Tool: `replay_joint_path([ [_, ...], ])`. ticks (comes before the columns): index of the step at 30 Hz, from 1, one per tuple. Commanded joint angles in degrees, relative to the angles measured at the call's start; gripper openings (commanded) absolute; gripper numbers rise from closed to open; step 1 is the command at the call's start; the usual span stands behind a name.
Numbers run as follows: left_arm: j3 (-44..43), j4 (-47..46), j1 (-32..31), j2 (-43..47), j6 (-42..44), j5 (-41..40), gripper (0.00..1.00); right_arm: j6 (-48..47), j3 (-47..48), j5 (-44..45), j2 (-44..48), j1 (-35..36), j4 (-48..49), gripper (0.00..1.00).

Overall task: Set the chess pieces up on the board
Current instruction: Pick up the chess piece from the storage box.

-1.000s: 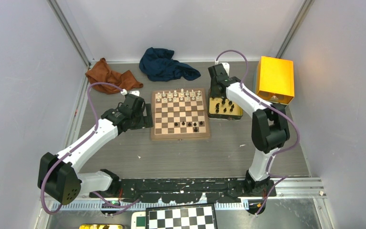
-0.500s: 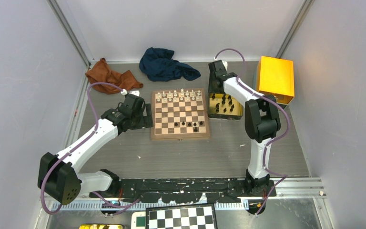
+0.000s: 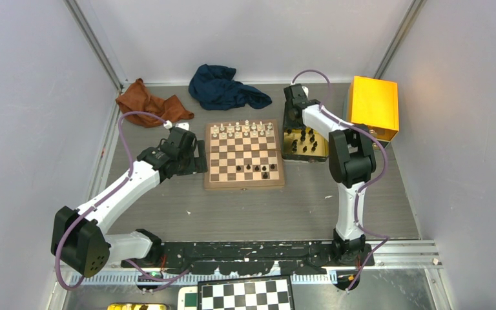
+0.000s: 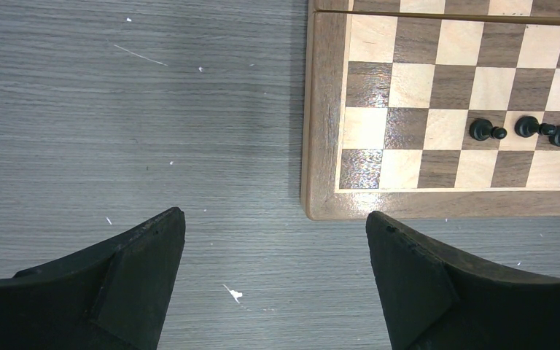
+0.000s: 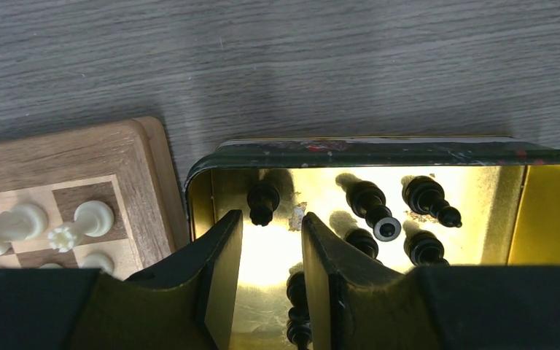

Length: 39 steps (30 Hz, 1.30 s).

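Observation:
The wooden board lies mid-table, with a few black chess pieces near its front edge and white ones along the far rows. More black pieces lie in a gold tin to the board's right. My right gripper reaches down into the tin's far-left corner and is only partly open. One black piece stands just past its fingertips, and another lies by the right finger. My left gripper hangs open over bare table off the board's near-left corner.
An orange box stands at the back right beside the tin. A blue cloth and a brown cloth lie behind the board. A black-and-white board sits below the arm bases.
The right arm's elbow has swung left and folded closer, uncovering more of the tin. Its gripper has come down into the tin. The left arm has not moved.

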<state>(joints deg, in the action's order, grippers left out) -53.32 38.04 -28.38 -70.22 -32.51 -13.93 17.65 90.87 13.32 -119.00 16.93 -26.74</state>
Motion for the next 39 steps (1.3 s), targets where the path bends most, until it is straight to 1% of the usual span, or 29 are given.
replay_joint_path([
  [1,-1.0,-1.0,0.4,0.2,0.7,-0.9,0.95,-0.5,2.6,-1.2,-0.2,-0.6,2.4,0.41],
  [9,-1.5,-0.7,0.3,-0.5,0.7,-1.2,0.95,-0.5,3.3,-1.9,-1.4,-0.8,2.8,0.37],
  [16,-1.8,-0.6,0.3,-1.1,0.8,-1.3,0.95,-0.5,3.8,-2.1,-2.1,-1.0,2.6,0.28],
  [20,-1.8,-0.7,0.3,-1.3,0.9,-1.3,0.95,-0.6,3.9,-2.3,-2.2,-1.0,2.3,0.25],
  [24,-1.8,-0.8,0.3,-1.3,1.1,-1.3,0.95,-0.7,3.9,-2.3,-2.1,-1.1,2.2,0.17],
  [28,-1.9,-0.8,0.3,-1.2,1.2,-1.2,0.95,-0.8,3.3,-1.9,-1.1,-1.1,2.2,0.09],
  [34,-1.8,-1.0,0.3,-0.9,1.3,-0.9,0.95,-0.8,2.4,-1.3,1.9,-1.0,2.0,0.01],
  [39,-1.6,-1.3,0.3,-0.6,1.3,-0.7,0.95,-1.1,1.6,-0.9,4.9,-1.1,1.7,0.01],
])
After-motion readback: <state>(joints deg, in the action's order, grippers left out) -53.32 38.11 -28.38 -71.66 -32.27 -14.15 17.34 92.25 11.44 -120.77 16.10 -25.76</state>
